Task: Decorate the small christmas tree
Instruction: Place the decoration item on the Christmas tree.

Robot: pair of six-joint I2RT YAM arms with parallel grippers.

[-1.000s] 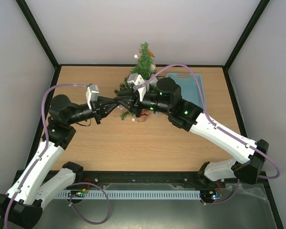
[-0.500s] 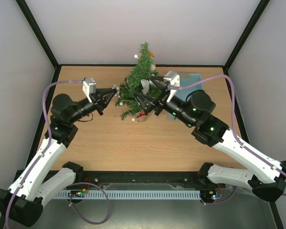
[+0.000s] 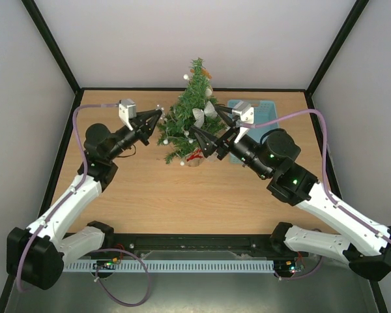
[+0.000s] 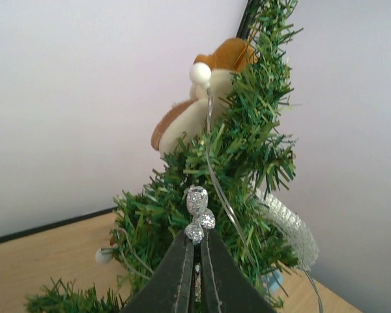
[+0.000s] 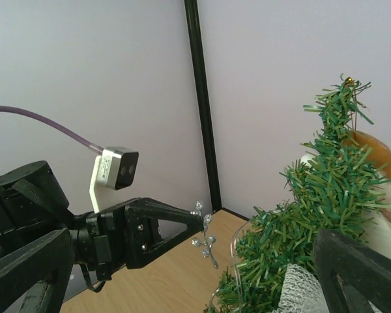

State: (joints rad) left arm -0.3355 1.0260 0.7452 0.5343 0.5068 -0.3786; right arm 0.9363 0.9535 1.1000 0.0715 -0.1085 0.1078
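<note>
1. The tree (image 3: 190, 120) stands at the far middle of the table (image 3: 150, 195), upright, its long axis vertical and its tip pointing up.
2. The left claw (image 3: 158, 117) is clenched on a silver sprig (image 4: 199, 218). The tree lies straight ahead, just beside its tip.
3. The right claw (image 3: 213, 132) is spread wide and empty, at the tree's right flank.
4. The left arm looks better placed to hang the sprig.
</note>
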